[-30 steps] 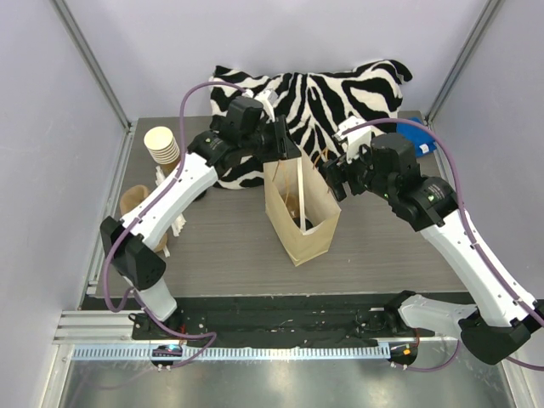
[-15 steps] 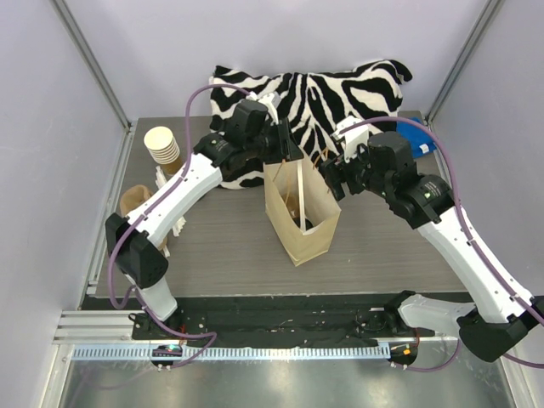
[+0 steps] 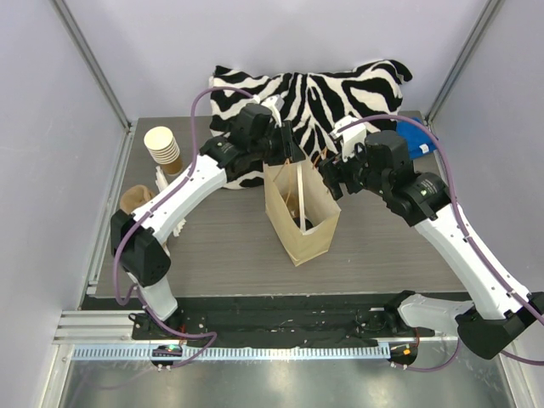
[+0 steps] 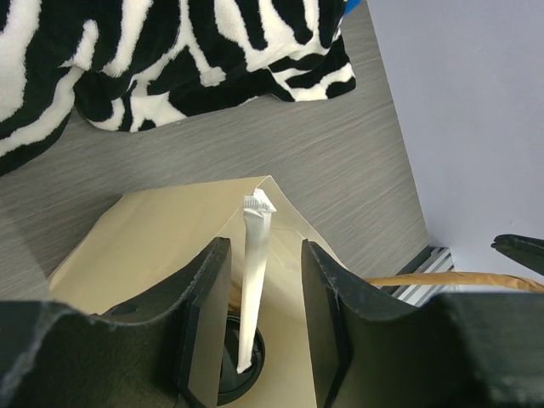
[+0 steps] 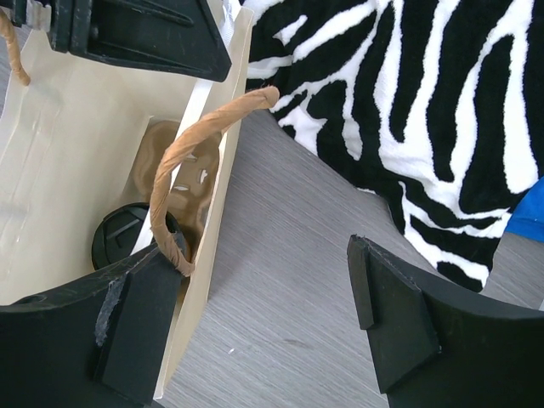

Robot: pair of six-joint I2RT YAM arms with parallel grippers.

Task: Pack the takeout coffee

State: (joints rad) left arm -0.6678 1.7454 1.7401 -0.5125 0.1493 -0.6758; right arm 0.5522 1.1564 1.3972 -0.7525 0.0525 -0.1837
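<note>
A kraft paper bag (image 3: 299, 214) stands open mid-table. The takeout coffee sits at its bottom; only its black lid shows, in the left wrist view (image 4: 244, 364) and the right wrist view (image 5: 121, 237). A white wrapped straw (image 4: 253, 280) stands in the bag, resting on the lid. My left gripper (image 3: 286, 155) is open over the bag's far rim, its jaws either side of the straw (image 4: 265, 255) without pinching it. My right gripper (image 3: 333, 180) is open and empty at the bag's right wall (image 5: 263, 289); its left finger (image 5: 140, 327) is by the twisted paper handle (image 5: 194, 153).
A zebra-print cloth (image 3: 327, 93) lies along the back, right behind the bag. A stack of unlidded cups (image 3: 161, 146) and a brown cup holder (image 3: 134, 200) are at the left edge. A blue item (image 3: 422, 146) is at the back right.
My left arm has shifted a little to the right above the bag's rim. My right gripper has stayed about where it was. The bag has not moved.
</note>
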